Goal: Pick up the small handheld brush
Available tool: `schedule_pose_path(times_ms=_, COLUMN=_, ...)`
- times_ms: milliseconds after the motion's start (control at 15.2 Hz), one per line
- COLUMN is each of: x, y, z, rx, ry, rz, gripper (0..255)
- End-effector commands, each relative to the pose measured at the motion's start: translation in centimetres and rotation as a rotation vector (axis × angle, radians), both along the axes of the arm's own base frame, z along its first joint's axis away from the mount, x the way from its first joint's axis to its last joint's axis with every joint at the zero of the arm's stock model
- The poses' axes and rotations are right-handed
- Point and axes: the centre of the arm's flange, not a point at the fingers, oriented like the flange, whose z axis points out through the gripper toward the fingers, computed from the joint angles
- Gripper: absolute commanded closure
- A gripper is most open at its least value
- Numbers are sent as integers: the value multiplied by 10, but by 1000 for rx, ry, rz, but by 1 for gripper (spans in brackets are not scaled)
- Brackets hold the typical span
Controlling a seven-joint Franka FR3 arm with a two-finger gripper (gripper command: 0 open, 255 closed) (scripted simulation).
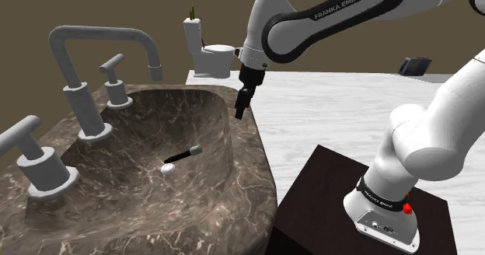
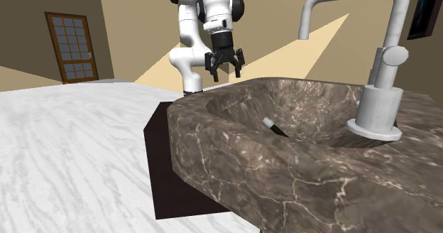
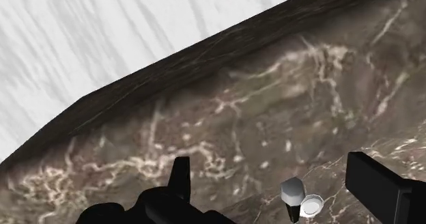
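Note:
The brush [image 1: 183, 154] is small, with a black handle and a pale grey end, and it lies on the floor of the brown marble sink [image 1: 249, 179] beside the round drain [image 1: 168, 169]. My black gripper [image 1: 242, 106] hangs above the sink's rim on the stand's side, well above the brush and off to one side of it. In the second exterior view the gripper [image 2: 225, 67] stands open and empty, with the brush [image 2: 272, 126] lower in the basin. In the wrist view the brush's grey end [image 3: 292, 190] shows between the fingers [image 3: 180, 178], far below them.
A tall grey faucet [image 1: 78, 59] and two lever handles stand along the sink's far rim. The dark stand [image 1: 342, 207] sits against the sink on a white marbled floor. A white toilet [image 1: 208, 53] stands at the back, and a wooden door [image 2: 74, 47] shows in the second exterior view.

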Motion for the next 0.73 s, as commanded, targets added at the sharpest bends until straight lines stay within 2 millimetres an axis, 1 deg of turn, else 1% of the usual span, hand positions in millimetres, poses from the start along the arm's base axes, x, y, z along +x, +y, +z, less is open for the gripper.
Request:
schedule_pose_path(times_ms=0, x=11, y=14, z=-17, rx=4, ry=-24, rz=50, gripper=0)
schedule_pose_path(times_ms=660, x=69, y=95, z=-89, rx=23, ry=-129, rz=295, gripper=0)
